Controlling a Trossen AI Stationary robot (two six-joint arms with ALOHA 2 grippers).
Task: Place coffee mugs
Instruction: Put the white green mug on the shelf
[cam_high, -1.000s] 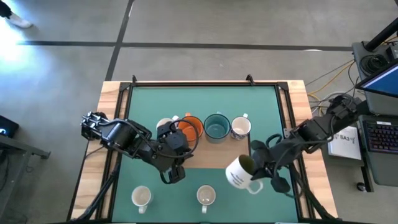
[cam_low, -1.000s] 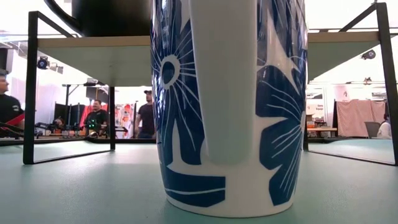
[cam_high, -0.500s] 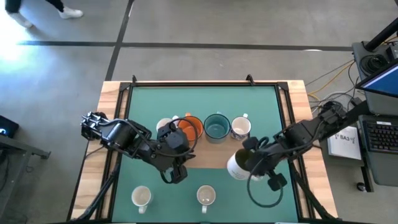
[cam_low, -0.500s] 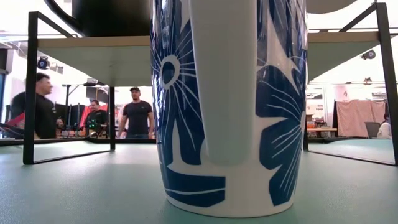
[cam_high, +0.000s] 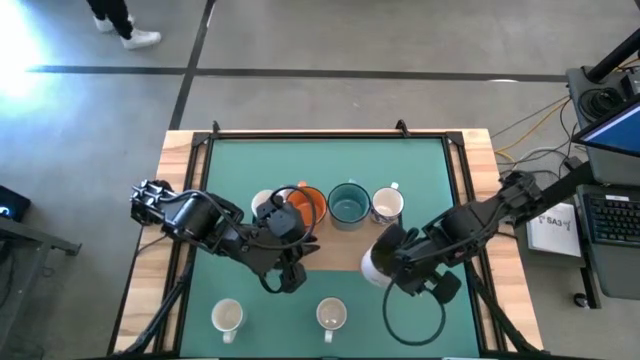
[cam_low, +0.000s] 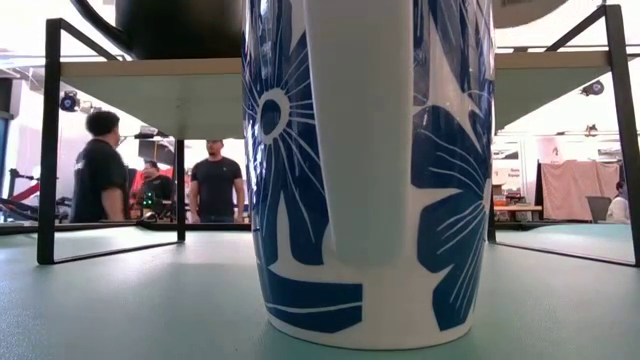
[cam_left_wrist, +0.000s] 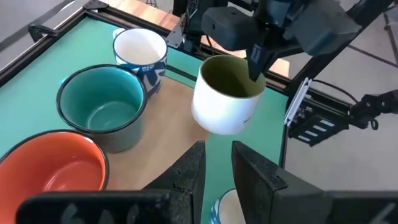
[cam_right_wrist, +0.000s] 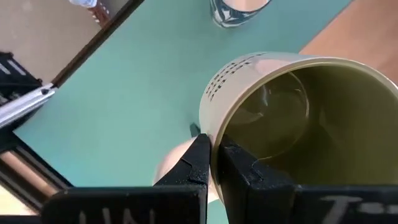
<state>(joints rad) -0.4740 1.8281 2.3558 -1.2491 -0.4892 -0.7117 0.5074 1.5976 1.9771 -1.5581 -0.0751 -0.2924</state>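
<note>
While I watch from above, the green table (cam_high: 330, 160) carries a tan shelf board (cam_high: 335, 250) across its middle, and I place mugs onto that board.

Along the board's far edge I count a row already set: a white mug partly hidden by the left arm (cam_high: 264, 203), the orange mug (cam_high: 308, 205), the teal mug (cam_high: 348, 203) and a white mug with blue print (cam_high: 387, 205). That looks like about half the job done.

At the board's right end, my right gripper (cam_right_wrist: 215, 163) is pinched shut on the rim of the olive-lined mug (cam_high: 378, 265), one finger inside and one outside. From the left wrist camera this mug (cam_left_wrist: 227, 93) hangs tilted above the board, apparently not yet set down, just beside the blue-printed one. I judge this to be the placement in hand: lower it, level it, let go.

My left gripper (cam_left_wrist: 216, 165) hovers over the board's left part, near the orange mug, its fingers a narrow gap apart and holding nothing.

Off the board on the near side, two white mugs wait: one to the left (cam_high: 228, 317), one in the middle (cam_high: 331, 316). The low camera is nearly filled by a blue-flowered mug (cam_low: 370, 170) standing on the green surface; I cannot tell which of these it is. I cannot find an eighth mug.
</note>
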